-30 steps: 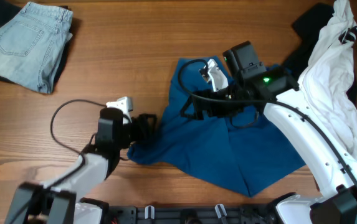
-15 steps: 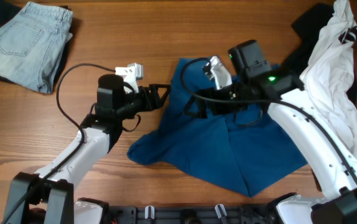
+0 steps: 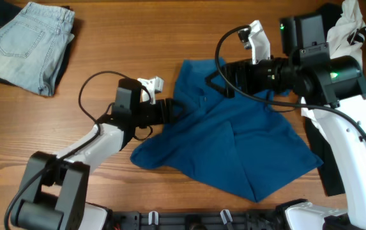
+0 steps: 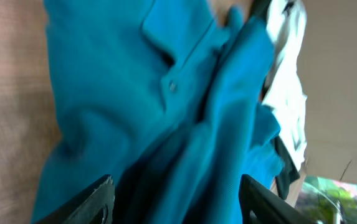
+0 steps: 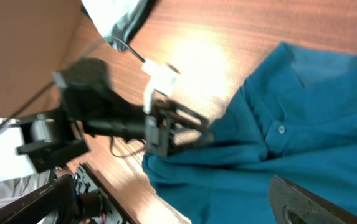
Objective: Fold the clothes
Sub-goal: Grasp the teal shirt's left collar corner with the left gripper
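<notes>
The teal-blue shirt (image 3: 246, 147) lies spread and wrinkled on the middle of the wooden table, with its collar and a button towards the left. My left gripper (image 3: 173, 108) is low at the shirt's left edge. In the left wrist view its fingers (image 4: 178, 199) are wide apart, and the shirt (image 4: 134, 93) fills the view ahead. My right gripper (image 3: 214, 80) is above the shirt's upper part. In the right wrist view it (image 5: 178, 208) is open and empty, looking down on the shirt (image 5: 303, 155) and the left arm (image 5: 103, 118).
Folded pale-blue jeans (image 3: 26, 41) lie at the back left. A white garment (image 3: 349, 25) over black cloth lies at the back right, partly behind my right arm. The left arm's cable (image 3: 96, 86) loops over the table.
My left gripper has swung up and to the right, to the shirt's left edge. My right arm has pulled back to the right and upward, off the shirt.
</notes>
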`<state>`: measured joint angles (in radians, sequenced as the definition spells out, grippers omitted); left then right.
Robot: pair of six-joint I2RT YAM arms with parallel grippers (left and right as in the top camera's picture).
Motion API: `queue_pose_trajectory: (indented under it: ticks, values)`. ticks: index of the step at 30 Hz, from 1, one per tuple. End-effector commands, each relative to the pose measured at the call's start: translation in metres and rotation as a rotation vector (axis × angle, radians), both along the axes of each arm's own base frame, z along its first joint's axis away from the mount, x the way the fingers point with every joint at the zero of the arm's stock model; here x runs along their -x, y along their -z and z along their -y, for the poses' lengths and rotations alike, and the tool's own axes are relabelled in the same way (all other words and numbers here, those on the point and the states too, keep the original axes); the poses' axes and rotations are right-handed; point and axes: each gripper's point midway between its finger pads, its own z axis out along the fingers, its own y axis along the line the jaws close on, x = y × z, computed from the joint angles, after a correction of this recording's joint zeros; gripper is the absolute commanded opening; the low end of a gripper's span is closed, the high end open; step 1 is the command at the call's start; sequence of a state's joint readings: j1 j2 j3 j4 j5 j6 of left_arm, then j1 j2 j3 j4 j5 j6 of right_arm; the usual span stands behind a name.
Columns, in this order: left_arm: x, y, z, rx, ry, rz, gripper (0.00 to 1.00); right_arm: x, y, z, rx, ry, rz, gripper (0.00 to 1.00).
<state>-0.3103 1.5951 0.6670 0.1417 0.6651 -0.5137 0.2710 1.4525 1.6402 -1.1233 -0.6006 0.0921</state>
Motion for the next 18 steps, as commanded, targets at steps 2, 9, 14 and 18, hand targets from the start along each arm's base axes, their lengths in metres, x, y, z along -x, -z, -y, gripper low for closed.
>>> queue_pose_trajectory:
  ticks: [2, 9, 14, 18]
  values:
    - [0.013, 0.016, 0.007, -0.012, 0.044, -0.075, 0.68, 0.002, -0.022, 0.002, 0.0, -0.013, 0.073, 0.99]
    - [0.023, 0.032, -0.005, -0.085, 0.046, -0.123, 0.7, 0.003, -0.022, 0.002, -0.001, -0.018, 0.073, 1.0]
    - [0.028, 0.047, -0.013, -0.14, 0.021, -0.172, 0.64, 0.005, -0.021, 0.001, -0.005, -0.022, 0.063, 1.0]
    - [0.027, 0.063, -0.021, -0.193, -0.01, -0.194, 0.64, 0.008, -0.023, -0.002, -0.029, -0.04, 0.055, 1.0]
